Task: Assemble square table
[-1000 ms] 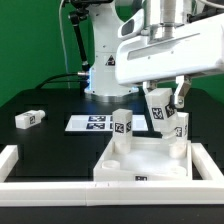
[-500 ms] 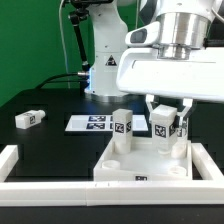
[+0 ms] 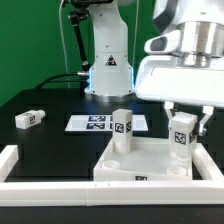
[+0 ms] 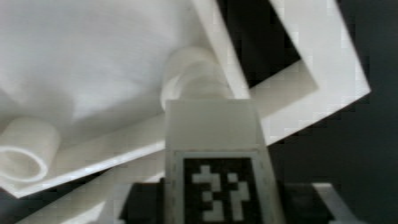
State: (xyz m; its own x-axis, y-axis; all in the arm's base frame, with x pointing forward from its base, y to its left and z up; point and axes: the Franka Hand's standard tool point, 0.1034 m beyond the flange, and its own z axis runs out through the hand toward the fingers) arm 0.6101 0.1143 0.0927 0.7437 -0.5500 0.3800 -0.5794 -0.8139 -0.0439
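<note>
The white square slab [image 3: 140,166] lies recessed face up near the front border wall. One white leg block [image 3: 121,128] stands upright in its far corner on the exterior view's left. My gripper [image 3: 184,136] is shut on a second tagged leg block [image 3: 183,130]. It holds the block upright over the slab's near corner on the exterior view's right. In the wrist view the held leg block [image 4: 217,165] fills the middle between my gripper [image 4: 217,196] jaws. The slab's recessed face [image 4: 89,80] and a round socket [image 4: 196,68] lie beyond it.
A loose tagged leg block [image 3: 29,118] lies on the black table at the exterior view's left. The marker board [image 3: 95,123] lies behind the slab. The low white border wall [image 3: 8,160] runs along the front and both sides. The robot base [image 3: 108,70] stands at the back.
My gripper has moved toward the exterior view's right with the leg block, from over the slab's back middle to its near right corner. The block now hangs upright.
</note>
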